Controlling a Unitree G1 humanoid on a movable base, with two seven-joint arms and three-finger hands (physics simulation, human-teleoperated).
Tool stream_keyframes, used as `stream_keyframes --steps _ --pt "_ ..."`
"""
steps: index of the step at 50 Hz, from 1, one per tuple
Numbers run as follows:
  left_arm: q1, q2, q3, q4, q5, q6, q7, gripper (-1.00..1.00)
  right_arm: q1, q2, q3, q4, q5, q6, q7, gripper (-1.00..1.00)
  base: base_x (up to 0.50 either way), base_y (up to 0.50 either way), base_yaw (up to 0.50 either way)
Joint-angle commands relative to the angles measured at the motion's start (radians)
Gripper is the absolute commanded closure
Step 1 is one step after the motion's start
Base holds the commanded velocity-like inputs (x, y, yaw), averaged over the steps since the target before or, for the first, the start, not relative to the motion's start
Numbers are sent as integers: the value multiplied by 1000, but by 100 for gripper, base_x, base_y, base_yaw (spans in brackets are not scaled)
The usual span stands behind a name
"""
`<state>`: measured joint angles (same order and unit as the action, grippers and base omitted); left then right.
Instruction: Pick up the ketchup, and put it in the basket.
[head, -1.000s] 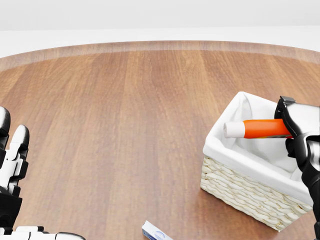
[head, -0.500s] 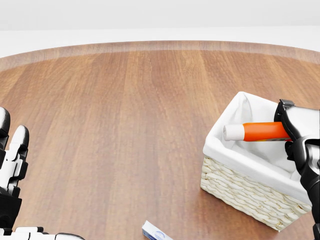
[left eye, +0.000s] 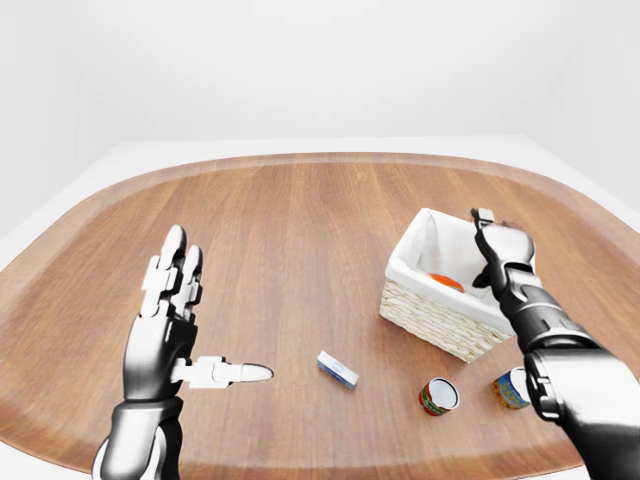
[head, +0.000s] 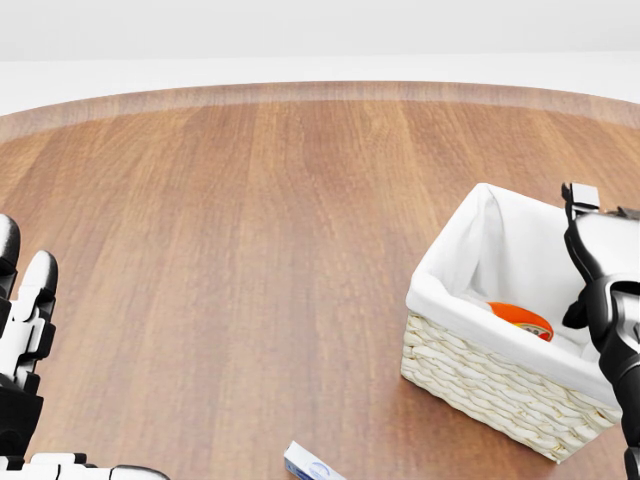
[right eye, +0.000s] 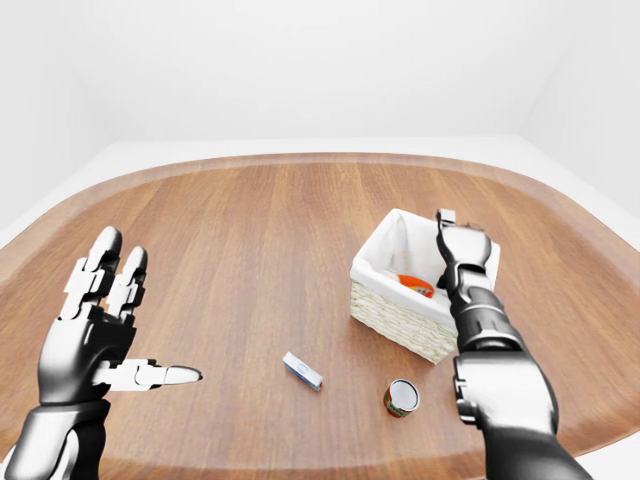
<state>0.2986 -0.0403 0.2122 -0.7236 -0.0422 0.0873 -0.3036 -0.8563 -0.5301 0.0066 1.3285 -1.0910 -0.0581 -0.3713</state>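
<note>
Nearest the robot, the left hand (left eye: 170, 310) is raised over the brown oval wooden table (left eye: 290, 230) with fingers spread and thumb out, gripping nothing; it appears parked clear of the work, since the task's items lie on the other side. Toward the basket from that hand lies a small white-and-blue flat box (left eye: 337, 369). Below the right forearm stand a red-labelled tin can (left eye: 438, 396) and a blue-and-yellow tin can (left eye: 511, 388), both well apart from the left hand. The right hand (head: 592, 245) is held above the far rim of the white-lined woven wicker basket (head: 500, 390), fingers extended upward and closed on nothing. This posture is consistent with a completed release. The orange ketchup bottle with white cap (head: 520, 320) lies inside the basket, just below and to the left of the right hand in the head view, not touching it. Only one orange, rounded end shows above the liner, so the direction of its long axis and the cap end cannot be determined; the remainder is hidden by the basket wall.
</note>
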Motion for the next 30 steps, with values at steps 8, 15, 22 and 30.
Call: stream_keyframes --steps 8,15,22,30 --pt "1 -1 1 0 0 0 -2 -100 -12 2 -8 -6 6 -5 -31 -100 0 0 0" --pt "3 -1 -1 -1 1 0 -2 -100 -38 -7 -14 -42 24 -28 -34 -100 0 0 0" --pt "5 -2 1 -8 -2 0 -3 -100 -45 -37 -35 -172 47 -27 30 -100 0 0 0" --pt "6 -3 0 -8 0 0 -4 -100 124 -57 -152 -745 70 87 329 -100 0 0 0"
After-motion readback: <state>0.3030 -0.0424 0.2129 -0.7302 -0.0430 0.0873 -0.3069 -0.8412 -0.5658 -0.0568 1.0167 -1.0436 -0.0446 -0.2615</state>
